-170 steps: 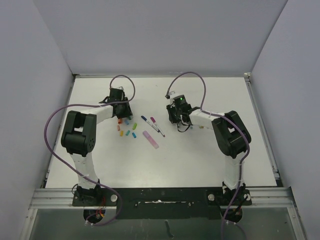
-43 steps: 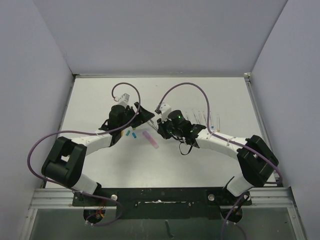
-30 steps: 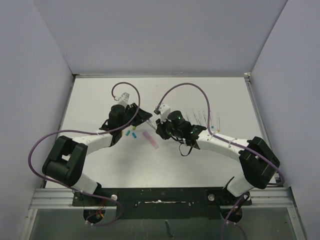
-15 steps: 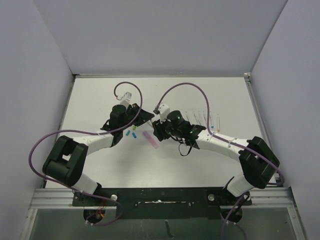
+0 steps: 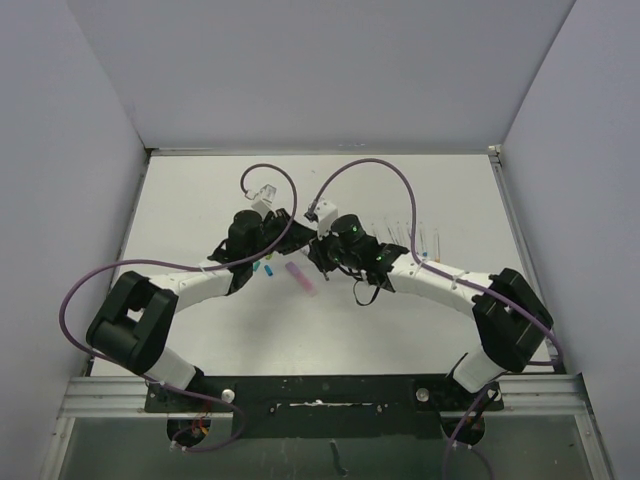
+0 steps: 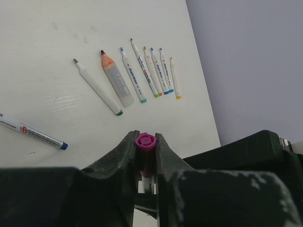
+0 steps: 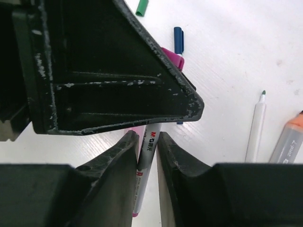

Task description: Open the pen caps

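- Cap [image 6: 145, 142], magenta: small, light, stiff, smooth plastic; judged press-fitted on the pen [image 7: 146, 165], which is held well above the table [image 6: 47, 47] at mid-table.
- Left tool [image 6: 145, 138]: clamped tight across the cap.
- Right tool [image 7: 147, 138]: barely parted, closed on the white barrel.
- Hold advised: cap sides are gripped, barrel close by, and a straight pull is made.

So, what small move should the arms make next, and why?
Probably pull the two straight apart: the left gripper is shut on the magenta cap, and the right gripper seems closed on the white barrel, so the cap should slide off.
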Tool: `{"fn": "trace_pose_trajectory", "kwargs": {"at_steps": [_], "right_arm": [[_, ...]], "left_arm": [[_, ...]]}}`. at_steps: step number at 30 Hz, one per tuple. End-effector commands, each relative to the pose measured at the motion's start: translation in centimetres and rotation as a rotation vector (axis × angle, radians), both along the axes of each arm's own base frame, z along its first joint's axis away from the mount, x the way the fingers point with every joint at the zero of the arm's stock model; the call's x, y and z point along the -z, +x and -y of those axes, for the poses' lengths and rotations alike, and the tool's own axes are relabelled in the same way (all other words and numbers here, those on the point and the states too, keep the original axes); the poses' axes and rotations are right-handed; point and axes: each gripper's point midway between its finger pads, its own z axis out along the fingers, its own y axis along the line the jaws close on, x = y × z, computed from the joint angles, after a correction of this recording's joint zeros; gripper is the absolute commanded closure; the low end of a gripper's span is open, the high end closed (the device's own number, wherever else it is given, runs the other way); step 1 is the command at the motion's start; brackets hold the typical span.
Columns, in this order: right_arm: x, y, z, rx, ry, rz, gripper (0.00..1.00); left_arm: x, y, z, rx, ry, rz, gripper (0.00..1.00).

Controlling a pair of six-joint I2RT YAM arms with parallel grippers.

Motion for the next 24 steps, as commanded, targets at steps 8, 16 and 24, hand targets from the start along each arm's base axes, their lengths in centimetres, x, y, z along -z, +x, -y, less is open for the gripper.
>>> {"fn": "trace_pose_trajectory", "kwargs": {"at_steps": [8, 16, 24], "right_arm": [[-3.1, 1.5, 0.2, 0.034, 0.074, 0.056, 1.0], [-0.4, -1.0, 2.0, 0.037, 0.045, -0.022, 1.0], [0.7, -2.2, 3.4, 0.057, 0.034, -0.049, 1.0]], "left_arm": [[-2.2, 1.4, 0.7, 0.0, 0.016, 0.077, 1.0], [-3.4, 5.8, -2.7, -0.115, 0.063, 0.104, 1.0], [-3.2, 9.1, -6.3, -0.202, 0.076, 0.091, 1.0]]}}
